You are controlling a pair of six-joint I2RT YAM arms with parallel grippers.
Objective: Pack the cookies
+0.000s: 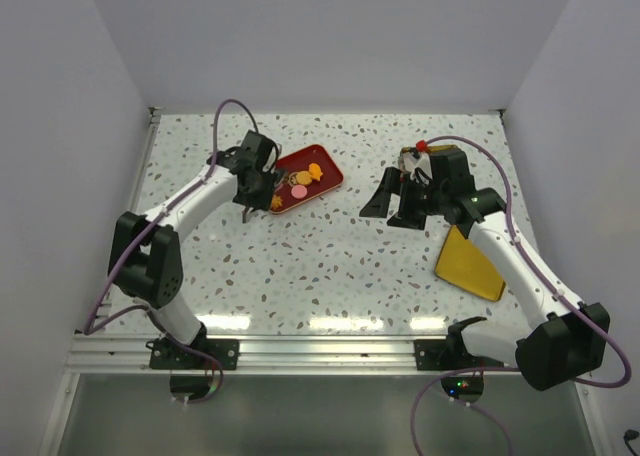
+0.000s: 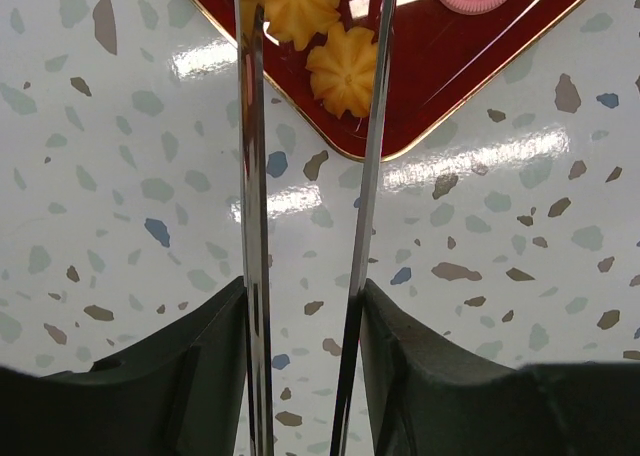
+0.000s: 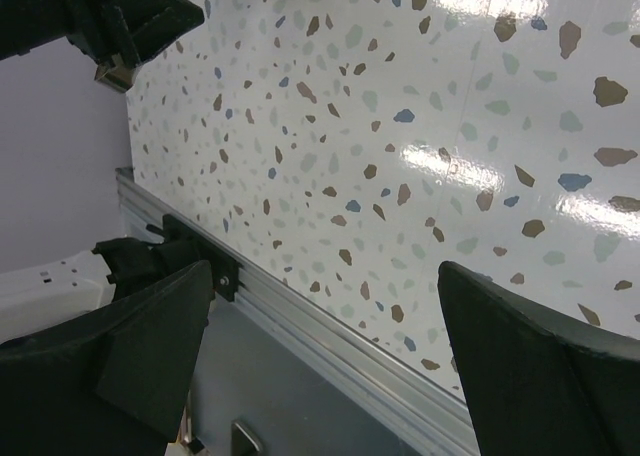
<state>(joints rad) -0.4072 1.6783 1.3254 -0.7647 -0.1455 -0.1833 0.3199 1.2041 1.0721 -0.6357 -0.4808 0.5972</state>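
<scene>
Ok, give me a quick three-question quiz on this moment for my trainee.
1. True or false: the right tool is clamped on a cookie.
2. What colour is the tray holding the cookies? A red, B yellow, C white.
3. Fill in: the left tool grips a pair of metal ____.
Key: 1 false, it is open and empty. 2 A. 3 tongs.
</scene>
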